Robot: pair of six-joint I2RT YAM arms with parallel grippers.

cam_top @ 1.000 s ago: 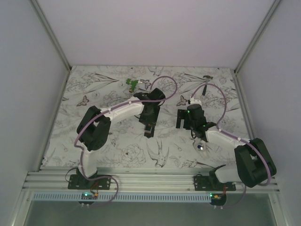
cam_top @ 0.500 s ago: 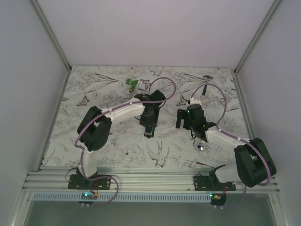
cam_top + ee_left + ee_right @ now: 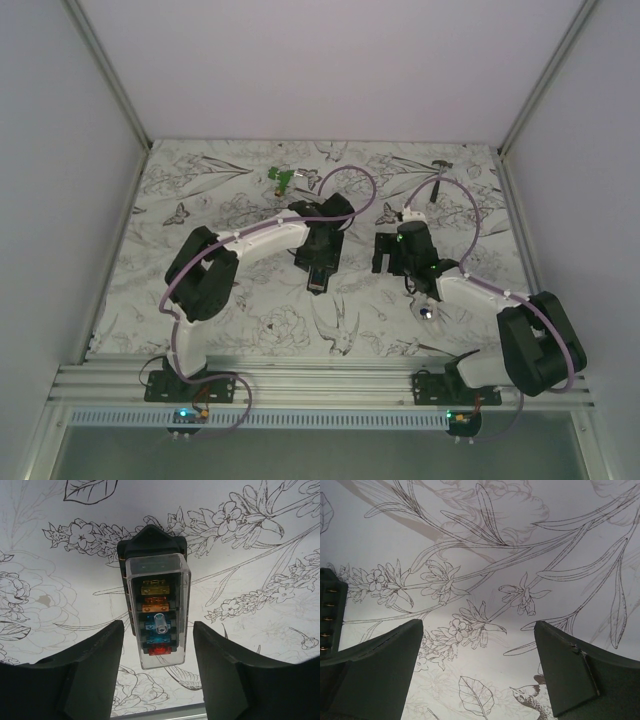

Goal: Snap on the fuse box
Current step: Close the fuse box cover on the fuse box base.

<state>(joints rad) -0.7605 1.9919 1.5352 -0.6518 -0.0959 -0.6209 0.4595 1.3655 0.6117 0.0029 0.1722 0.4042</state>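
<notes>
The fuse box (image 3: pixel 159 611) lies flat on the flower-printed table: a black base under a clear cover, with yellow, orange, blue and red fuses showing through. My left gripper (image 3: pixel 157 630) is open and straddles its near end, with a gap on each side between box and fingers (image 3: pixel 95 665). In the top view the left gripper (image 3: pixel 318 281) points down at mid-table. My right gripper (image 3: pixel 479 625) is open over bare printed paper with nothing between its fingers; it sits to the right of the left one in the top view (image 3: pixel 393 262).
A dark piece with brass dots (image 3: pixel 329 615) shows at the left edge of the right wrist view. A white-silver thing with a blue dot (image 3: pixel 428 311) lies by the right arm. A green item (image 3: pixel 281 178) and a small dark tool (image 3: pixel 440 165) lie at the back.
My left gripper's jaws have widened away from the fuse box, and the left wrist has shifted slightly toward the near edge. The right arm is moving slightly.
</notes>
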